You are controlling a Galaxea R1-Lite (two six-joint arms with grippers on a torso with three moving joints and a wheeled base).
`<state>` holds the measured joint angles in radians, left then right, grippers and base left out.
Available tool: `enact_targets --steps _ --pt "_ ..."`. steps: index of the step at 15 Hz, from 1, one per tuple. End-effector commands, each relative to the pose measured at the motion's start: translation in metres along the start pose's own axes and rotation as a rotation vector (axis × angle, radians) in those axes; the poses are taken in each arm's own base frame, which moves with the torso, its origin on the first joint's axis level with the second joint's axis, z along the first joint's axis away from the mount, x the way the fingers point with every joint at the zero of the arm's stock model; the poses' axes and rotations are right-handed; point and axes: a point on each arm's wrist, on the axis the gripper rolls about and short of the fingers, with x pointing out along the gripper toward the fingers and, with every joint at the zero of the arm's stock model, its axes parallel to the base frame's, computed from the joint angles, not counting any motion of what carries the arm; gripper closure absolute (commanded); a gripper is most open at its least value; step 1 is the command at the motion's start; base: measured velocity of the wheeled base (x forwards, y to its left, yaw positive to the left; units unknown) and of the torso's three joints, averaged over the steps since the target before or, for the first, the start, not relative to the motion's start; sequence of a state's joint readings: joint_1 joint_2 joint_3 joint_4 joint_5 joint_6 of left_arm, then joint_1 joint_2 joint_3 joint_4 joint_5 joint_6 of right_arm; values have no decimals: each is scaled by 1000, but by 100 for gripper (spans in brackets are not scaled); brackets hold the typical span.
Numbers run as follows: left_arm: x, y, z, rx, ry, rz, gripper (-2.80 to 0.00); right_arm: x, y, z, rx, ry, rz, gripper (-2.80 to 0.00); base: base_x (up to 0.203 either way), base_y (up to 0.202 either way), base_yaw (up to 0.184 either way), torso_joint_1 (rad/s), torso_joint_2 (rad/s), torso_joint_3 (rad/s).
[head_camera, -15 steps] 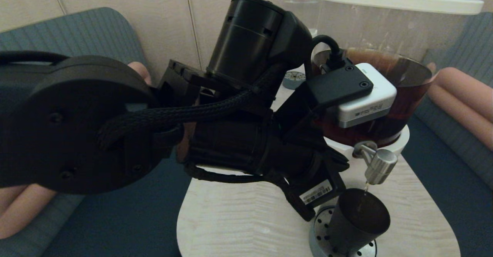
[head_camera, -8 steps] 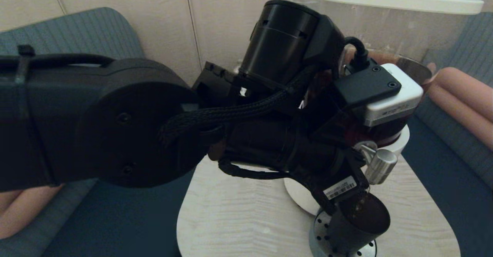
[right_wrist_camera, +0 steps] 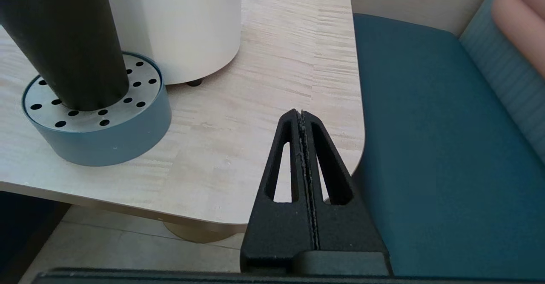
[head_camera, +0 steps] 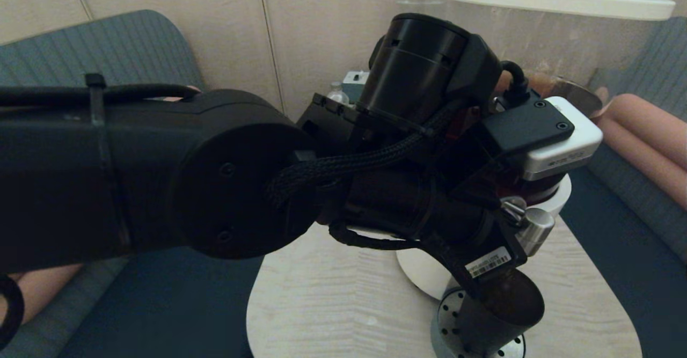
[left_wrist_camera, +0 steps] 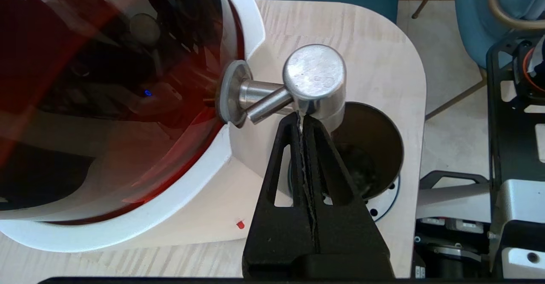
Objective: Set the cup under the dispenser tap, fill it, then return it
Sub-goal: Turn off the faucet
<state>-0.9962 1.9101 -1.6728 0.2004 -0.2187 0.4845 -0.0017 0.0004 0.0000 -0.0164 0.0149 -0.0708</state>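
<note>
Now the left arm has swung further across the head view, covering more of the dispenser tank (head_camera: 542,41). Only the left wrist view shows the left claw (left_wrist_camera: 301,116) pressed shut, empty, tips at the dispenser tap (left_wrist_camera: 315,77). Below, the cup (left_wrist_camera: 374,147) stands on the perforated drip tray (right_wrist_camera: 96,124), dark liquid inside. Right claw (right_wrist_camera: 301,114) is shut beside the tabletop (right_wrist_camera: 264,62).
</note>
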Motion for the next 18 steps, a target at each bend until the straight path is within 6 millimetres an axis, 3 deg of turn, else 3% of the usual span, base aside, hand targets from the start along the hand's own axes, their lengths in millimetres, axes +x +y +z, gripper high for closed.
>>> enact_targets --steps 1,18 --pt "1 0 0 3 0 -2 0 0 0 -2 -1 2 1 0 0 0 0 0 0 0" --pt "9 7 7 26 -94 58 0 0 0 -2 -1 2 1 0 0 0 0 0 0 0"
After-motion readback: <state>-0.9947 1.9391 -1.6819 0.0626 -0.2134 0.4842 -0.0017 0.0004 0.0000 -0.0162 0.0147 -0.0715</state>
